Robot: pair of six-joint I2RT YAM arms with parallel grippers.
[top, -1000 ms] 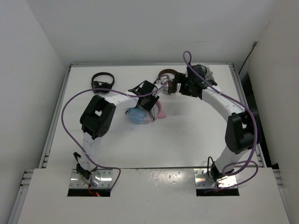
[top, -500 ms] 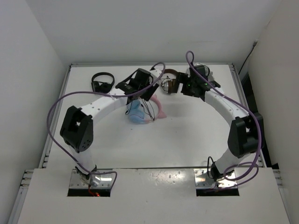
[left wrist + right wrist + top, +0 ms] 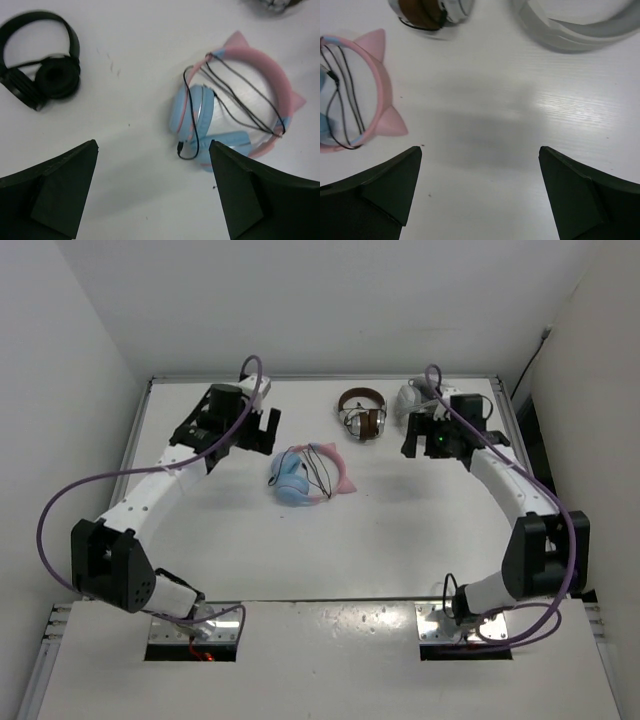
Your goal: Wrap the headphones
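The headphones (image 3: 296,480) lie flat near the table's middle, with light blue ear cups (image 3: 200,111) and a pink cat-ear headband (image 3: 379,95). Their thin dark cable (image 3: 235,97) is strung in several strands across the headband loop, and its plug end (image 3: 180,147) lies loose beside a cup. My left gripper (image 3: 258,433) hovers open to the left of them, touching nothing; in its wrist view (image 3: 152,146) bare table shows between its fingers, with the plug end and part of a blue cup by the right one. My right gripper (image 3: 409,437) hangs open to their right, also empty (image 3: 480,149).
An all-black pair (image 3: 42,75) lies at the back left under my left wrist. A brown-and-silver pair (image 3: 362,412) sits at the back centre, and a white pair (image 3: 412,395) lies just behind my right gripper. White walls close in the table.
My left arm has swung left, away from the headphones, and its jaws have opened wide. My right arm has pulled back to the right from the brown pair. The headphones have stayed put.
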